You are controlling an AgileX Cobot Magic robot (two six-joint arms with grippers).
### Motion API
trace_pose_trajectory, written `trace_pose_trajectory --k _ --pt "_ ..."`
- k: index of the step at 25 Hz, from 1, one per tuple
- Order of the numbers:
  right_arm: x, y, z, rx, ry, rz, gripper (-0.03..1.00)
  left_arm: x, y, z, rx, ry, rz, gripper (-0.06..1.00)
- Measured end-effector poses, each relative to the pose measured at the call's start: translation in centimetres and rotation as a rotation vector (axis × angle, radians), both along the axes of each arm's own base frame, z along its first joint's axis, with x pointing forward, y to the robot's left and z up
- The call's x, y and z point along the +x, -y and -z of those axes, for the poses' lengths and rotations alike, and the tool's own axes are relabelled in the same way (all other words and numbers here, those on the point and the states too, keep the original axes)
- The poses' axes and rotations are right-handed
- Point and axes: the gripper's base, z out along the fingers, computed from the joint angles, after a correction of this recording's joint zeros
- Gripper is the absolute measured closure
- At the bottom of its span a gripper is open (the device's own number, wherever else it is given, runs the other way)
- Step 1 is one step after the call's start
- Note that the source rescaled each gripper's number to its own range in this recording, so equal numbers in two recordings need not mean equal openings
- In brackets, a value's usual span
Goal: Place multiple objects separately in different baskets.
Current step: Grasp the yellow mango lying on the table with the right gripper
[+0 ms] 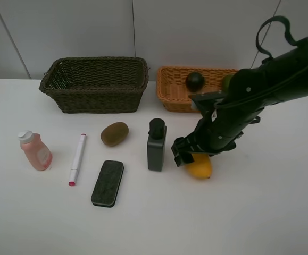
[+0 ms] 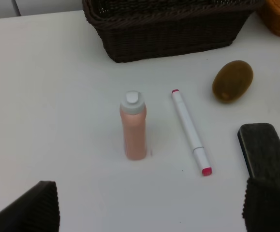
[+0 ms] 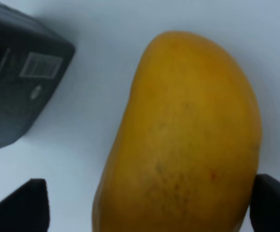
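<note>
**A:** Where is the right gripper (image 1: 187,155) now?

**B:** It is low over the yellow mango (image 1: 201,169), which lies near the middle of the bench (image 1: 260,212), a little toward the front edge. Its fingers (image 3: 31,205) are spread, 1 on each side of the fruit, and pinch nothing yet.

**A:** How should it take the mango well?

**B:** I think it should close gently across the middle of the narrow width, because the round skin can slip. The dark grey bottle (image 1: 156,147) stands just beside, so the near finger must not push it. The orange basket (image 1: 171,98) at the rear edge seems to be the target.

**A:** And the left gripper (image 2: 149,210)?

**B:** It is spread wide, holds nothing, and points toward the pink bottle (image 1: 35,151) near the left edge.

**A:** Please count everything.

**B:** There are 2 baskets, the orange one and the dark basket (image 1: 95,98). There are 4 fruits: the mangosteen (image 1: 194,81) and lime (image 1: 227,82) in the orange basket, the mango and kiwi (image 1: 114,133) on the bench. There are 2 bottles, 1 marker (image 1: 77,159) and 1 eraser (image 1: 107,183).
</note>
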Motion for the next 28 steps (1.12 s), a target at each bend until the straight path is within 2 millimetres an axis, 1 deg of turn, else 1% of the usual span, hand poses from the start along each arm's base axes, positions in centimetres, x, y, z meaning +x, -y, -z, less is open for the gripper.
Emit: trace_pose_trajectory --k 9,17,19,20,21,22,23,28 --pt "0.1 -0.1 1.6 -0.017 -0.032 0.004 -0.03 0.0 0.0 0.0 0.0 0.0 0.0 -0.05" --pt "0.1 -0.1 1.7 -0.014 -0.035 0.009 -0.03 0.0 0.0 0.0 0.0 0.0 0.0 -0.05" --pt "0.1 -0.1 1.7 -0.013 -0.033 0.009 0.03 0.0 0.0 0.0 0.0 0.0 0.0 -0.05" --pt "0.1 -0.1 1.7 -0.012 -0.031 0.009 0.09 0.0 0.0 0.0 0.0 0.0 0.0 -0.05" --pt "0.2 -0.1 1.7 -0.011 -0.03 0.009 0.18 0.0 0.0 0.0 0.0 0.0 0.0 -0.05" --pt "0.2 -0.1 1.7 -0.011 -0.029 0.01 0.32 0.0 0.0 0.0 0.0 0.0 0.0 -0.05" --pt "0.2 -0.1 1.7 -0.01 -0.029 0.01 0.39 0.0 0.0 0.0 0.0 0.0 0.0 -0.05" --pt "0.2 -0.1 1.7 -0.009 -0.03 0.018 0.39 0.0 0.0 0.0 0.0 0.0 0.0 -0.05"
